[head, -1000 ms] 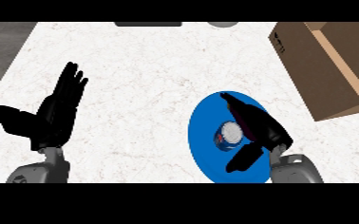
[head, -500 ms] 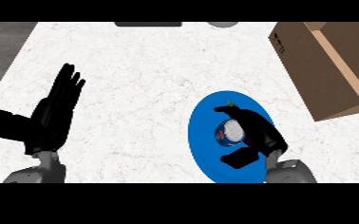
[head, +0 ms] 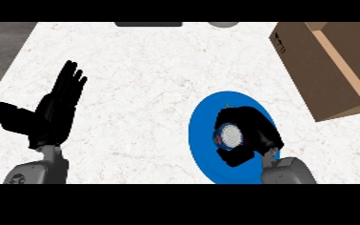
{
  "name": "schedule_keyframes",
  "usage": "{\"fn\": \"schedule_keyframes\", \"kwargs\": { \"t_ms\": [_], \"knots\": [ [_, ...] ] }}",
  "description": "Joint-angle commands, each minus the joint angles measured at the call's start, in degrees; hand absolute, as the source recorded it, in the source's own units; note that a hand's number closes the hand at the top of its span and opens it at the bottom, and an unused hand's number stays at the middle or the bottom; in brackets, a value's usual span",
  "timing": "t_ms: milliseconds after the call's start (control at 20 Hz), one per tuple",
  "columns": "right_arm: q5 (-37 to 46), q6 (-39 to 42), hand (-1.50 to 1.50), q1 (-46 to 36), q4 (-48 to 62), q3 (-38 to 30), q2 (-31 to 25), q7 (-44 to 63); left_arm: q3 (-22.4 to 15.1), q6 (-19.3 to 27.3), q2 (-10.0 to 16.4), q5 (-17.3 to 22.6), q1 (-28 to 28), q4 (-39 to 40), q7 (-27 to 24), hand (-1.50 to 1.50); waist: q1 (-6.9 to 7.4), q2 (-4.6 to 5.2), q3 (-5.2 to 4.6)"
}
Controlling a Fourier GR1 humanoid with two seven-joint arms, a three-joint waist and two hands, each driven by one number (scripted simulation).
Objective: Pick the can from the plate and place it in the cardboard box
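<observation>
Over blue plate (head: 208,124), right hand (head: 255,132) curled around can (head: 231,135)

The dark mark (head: 280,43) on the cardboard box (head: 302,76) is unreadable.

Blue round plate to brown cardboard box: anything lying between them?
Nothing. In the head view only bare white marbled counter separates the blue round plate from the brown cardboard box.

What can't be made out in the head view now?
Head view:
can: only its pale top and part of its blue and red side show; the right hand curls round its sides.
plate: near rim behind the right forearm.
cardboard box: cut by the right edge, opening unclear.
dark slab and grey round thing: cut by the top edge.
</observation>
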Motion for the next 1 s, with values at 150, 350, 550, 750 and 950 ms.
{"fn": "schedule_keyframes", "kwargs": {
  "t_ms": [150, 350, 550, 750, 950],
  "knots": [
    [13.7, -8.69, 1.5, -10.77, 11.72, 4.04, 3.3, 3.57, -1.62, 0.4, -1.65, -0.8, 0.99, -0.37, -0.9, 0.0, 0.96, 0.19, 0.01],
    [17.47, -15.25, 1.5, -22.57, 24.38, 7.09, 5.61, 7.51, -0.74, -1.33, -0.36, 0.47, 0.78, -0.05, -1.0, 0.0, 2.36, 0.49, 0.03],
    [19.36, -16.69, 1.5, -28.48, 26.27, 5.32, 5.68, 6.35, -1.42, -0.65, -0.62, -0.81, 1.19, -0.41, -0.99, 0.0, 0.92, 0.19, 0.02],
    [20.55, -13.16, 1.5, -29.6, 20.41, 6.2, 4.57, 6.09, -1.93, 1.43, -0.72, -1.6, 1.24, -5.07, 3.43, 0.0, 0.41, -0.04, 0.03],
    [19.47, -11.2, 1.5, -29.02, 11.83, 6.6, 5.72, 10.57, -0.26, 1.38, -0.14, -0.59, -0.64, -3.94, 3.81, 0.0, -0.05, -0.07, 0.02]
  ]
}}
